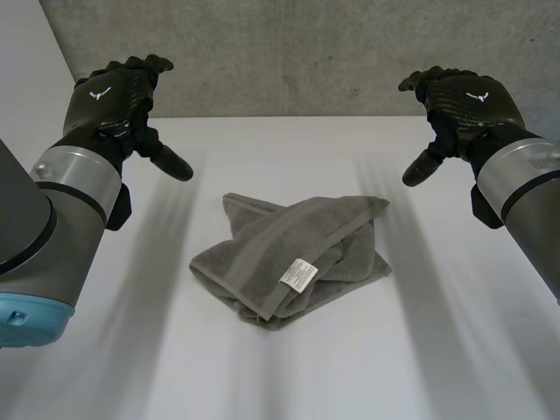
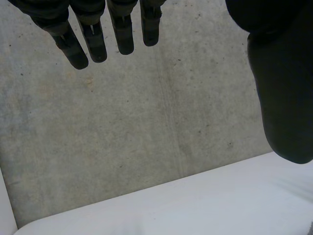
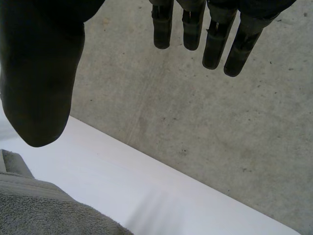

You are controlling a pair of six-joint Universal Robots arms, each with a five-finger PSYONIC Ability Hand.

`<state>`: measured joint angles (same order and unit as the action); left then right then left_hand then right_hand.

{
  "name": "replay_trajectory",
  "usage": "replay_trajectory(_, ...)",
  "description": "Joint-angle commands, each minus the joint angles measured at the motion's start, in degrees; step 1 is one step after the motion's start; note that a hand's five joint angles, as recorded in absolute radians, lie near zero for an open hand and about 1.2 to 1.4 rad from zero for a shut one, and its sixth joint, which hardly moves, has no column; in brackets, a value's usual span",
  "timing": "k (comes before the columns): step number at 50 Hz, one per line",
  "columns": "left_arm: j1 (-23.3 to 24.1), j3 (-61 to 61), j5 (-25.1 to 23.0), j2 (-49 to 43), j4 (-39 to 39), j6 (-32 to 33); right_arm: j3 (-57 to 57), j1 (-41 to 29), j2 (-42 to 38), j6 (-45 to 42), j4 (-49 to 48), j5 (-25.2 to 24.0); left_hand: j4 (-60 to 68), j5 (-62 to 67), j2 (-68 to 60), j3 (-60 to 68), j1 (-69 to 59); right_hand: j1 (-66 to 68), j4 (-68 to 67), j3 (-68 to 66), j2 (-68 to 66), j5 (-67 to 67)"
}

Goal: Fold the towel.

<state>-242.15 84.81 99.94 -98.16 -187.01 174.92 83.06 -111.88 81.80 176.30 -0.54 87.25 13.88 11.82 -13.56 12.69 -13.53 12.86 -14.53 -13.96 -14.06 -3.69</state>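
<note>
Bare lab setting; white table (image 1: 289, 376), raw concrete wall (image 1: 289, 52)

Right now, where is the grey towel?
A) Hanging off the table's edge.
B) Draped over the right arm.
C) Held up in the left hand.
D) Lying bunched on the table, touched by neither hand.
D: the towel lies crumpled on the white table, with the left hand and right hand open and raised to either side, holding nothing.

Grey towel (image 1: 297, 254), white table (image 1: 420, 350)
</note>
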Motion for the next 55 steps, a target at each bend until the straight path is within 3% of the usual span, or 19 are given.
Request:
replay_trajectory(1, -0.1, 0.4, -0.1, 0.0, 0.2, 0.1, 0.2, -0.2, 0.1, 0.0, 0.0, 0.0, -2.8, -10.8, 2.5, -1.6, 2.5, -2.9, 4.5, 4.0, 4.1, 3.7)
replay_trajectory(14, -0.3, 0.6, -0.2, 0.1, 1.7, 0.6, -0.1, -1.3, -0.2, -3.3, 0.5, -1.5, -3.2, -11.1, 2.8, -2.0, 2.8, -2.9, 4.5, 4.0, 4.1, 3.7)
replay_trajectory(16, -0.6, 1.0, -0.5, -0.2, 3.7, 2.7, 0.4, -4.5, -1.0, -10.8, 2.7, -6.2, -3.2, -11.1, 2.8, -2.0, 2.8, -2.9, 4.5, 4.0, 4.1, 3.7)
replay_trajectory(17, -0.6, 1.0, -0.5, -0.2, 3.8, 2.7, 0.4, -4.5, -1.0, -10.9, 2.7, -6.2, -3.2, -11.1, 2.8, -2.0, 2.8, -2.9, 4.5, 4.0, 4.1, 3.7)
replay_trajectory(19, -1.0, 1.3, -1.0, -0.4, 5.6, 5.3, 0.6, -10.8, -4.0, -18.2, 3.9, -10.2, -3.3, -11.3, 3.0, -2.1, 3.0, -2.0, 3.6, 3.1, 3.2, 2.8)
replay_trajectory(21, -3.8, 3.6, -2.2, -0.7, 8.2, 10.9, -0.1, -13.8, -6.7, -20.9, 3.9, -10.3, -3.3, -11.3, 3.0, -2.1, 3.0, -1.1, 2.8, 2.2, 2.3, 1.9)
replay_trajectory(24, -7.9, 7.1, -2.7, -1.0, 8.2, 14.2, -1.9, -19.1, -11.7, -23.8, 4.1, -9.1, -3.2, -11.1, 2.8, -2.0, 2.8, -1.1, 2.8, 2.2, 2.3, 1.9)
replay_trajectory(29, -10.7, 11.3, -4.6, -1.7, 6.7, 13.5, -5.0, -23.7, -18.7, -24.9, 3.5, -7.6, -2.8, -10.8, 2.5, -1.6, 2.5, -0.1, 1.8, 1.2, 1.3, 0.9)
replay_trajectory(31, -11.3, 12.3, -5.5, -2.2, 5.6, 13.1, -7.2, -24.9, -24.0, -24.9, 2.8, -7.3, -2.7, -10.6, 2.3, -1.5, 2.3, 7.1, -5.4, -6.0, -5.9, -6.3)
replay_trajectory(37, -13.7, 14.9, -11.6, -4.8, 4.2, 11.7, -9.0, -25.5, -28.6, -25.0, 2.4, -6.8, -2.5, -10.4, 2.2, -1.3, 2.1, 15.9, -14.2, -14.8, -14.7, -15.1)
replay_trajectory(39, -13.9, 15.1, -14.2, -6.7, 4.2, 11.4, -10.0, -25.7, -30.3, -25.0, 0.6, -5.3, -2.2, -10.1, 1.8, -1.0, 1.8, 29.4, -27.8, -28.3, -28.2, -28.6)
replay_trajectory(40, -13.9, 14.9, -16.1, -8.2, 4.3, 11.1, -10.0, -25.7, -30.3, -25.0, 0.6, -5.3, -2.2, -10.1, 1.8, -1.0, 1.8, 29.5, -27.9, -28.4, -28.3, -28.7)
replay_trajectory(42, -13.7, 14.9, -17.2, -9.3, 4.5, 10.6, -10.3, -25.1, -30.8, -25.0, -2.3, -2.6, -2.0, -9.9, 1.7, -0.8, 1.6, 52.0, -50.3, -50.9, -50.8, -51.1)
replay_trajectory(43, -13.7, 14.9, -17.2, -9.3, 4.5, 10.6, -10.3, -25.1, -30.8, -25.0, -2.3, -2.6, -2.0, -9.9, 1.7, -0.8, 1.6, 52.1, -50.4, -51.0, -50.9, -51.2)
replay_trajectory(44, -13.3, 14.7, -18.0, -10.4, 4.6, 9.9, -9.8, -24.4, -30.5, -25.0, -3.5, -1.0, -1.8, -9.8, 1.5, -0.6, 1.5, 62.1, -60.4, -61.0, -60.9, -61.2)
replay_trajectory(48, -12.2, 14.1, -18.8, -12.2, 4.4, 6.1, -8.4, -23.6, -27.9, -24.5, -4.8, 1.3, -1.3, -9.2, 1.0, -0.1, 1.0, 67.1, -65.5, -66.0, -65.9, -66.3)
replay_trajectory(55, -9.1, 11.6, -18.8, -14.3, 3.0, 0.2, -0.2, -20.8, -15.9, -23.7, -5.4, 1.3, -1.1, -9.1, 0.8, 0.0, 0.8, 67.1, -65.5, -66.0, -65.9, -66.3)
